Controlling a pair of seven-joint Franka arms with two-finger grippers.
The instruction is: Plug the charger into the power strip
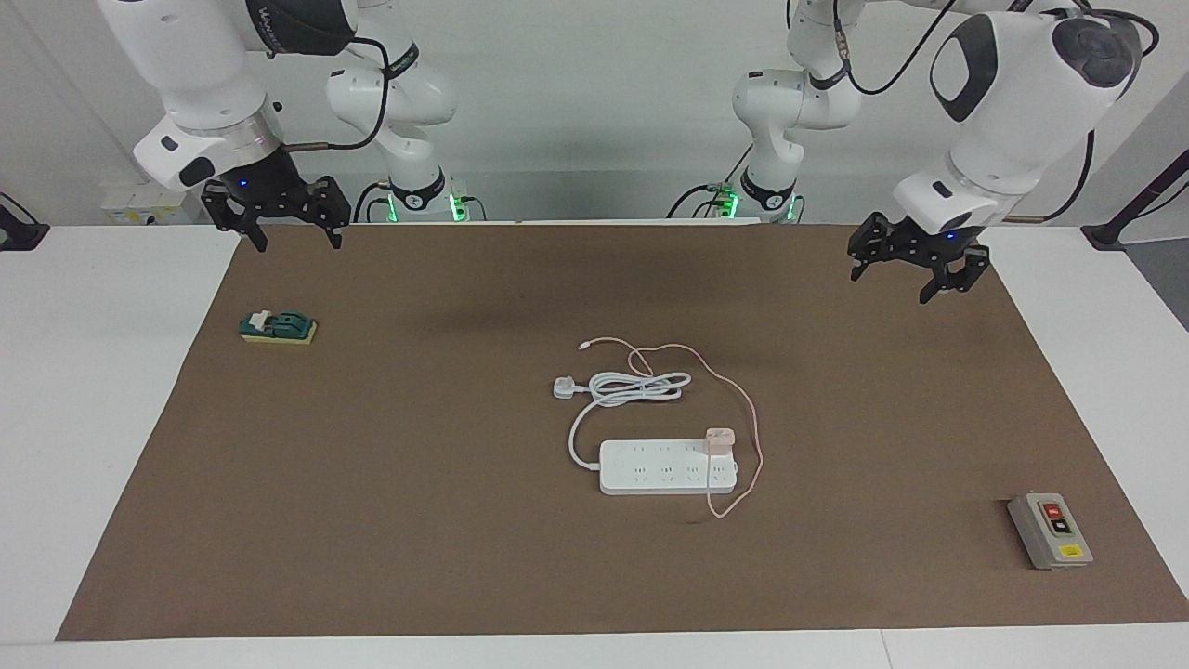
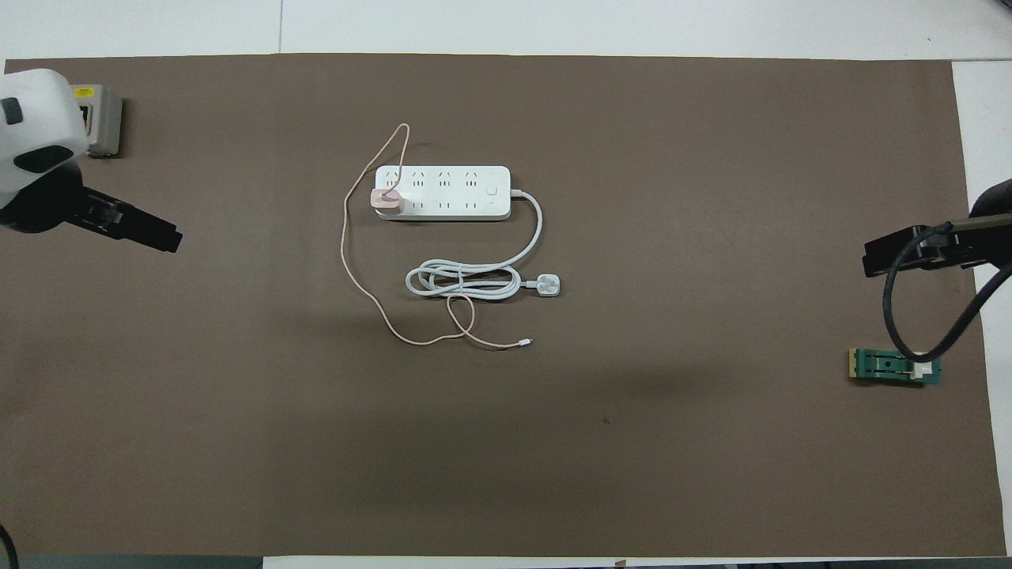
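The charger [image 1: 720, 439], judged light, rigid and best gripped across its cube sides, is seated in the power strip [image 1: 664, 467] at mid-mat, while the left gripper [image 1: 913, 265] and right gripper [image 1: 276, 216] are held spread, empty, aloft.

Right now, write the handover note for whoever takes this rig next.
Left pincer: open, empty, raised over the mat near its own end of the table.
Right pincer: open, empty, waiting over the mat's edge at its own end.
Charger sits in the power strip, at the left arm's end of it; its pink cable loops loose on the mat.
Done: plugging in. Left: nothing visible.
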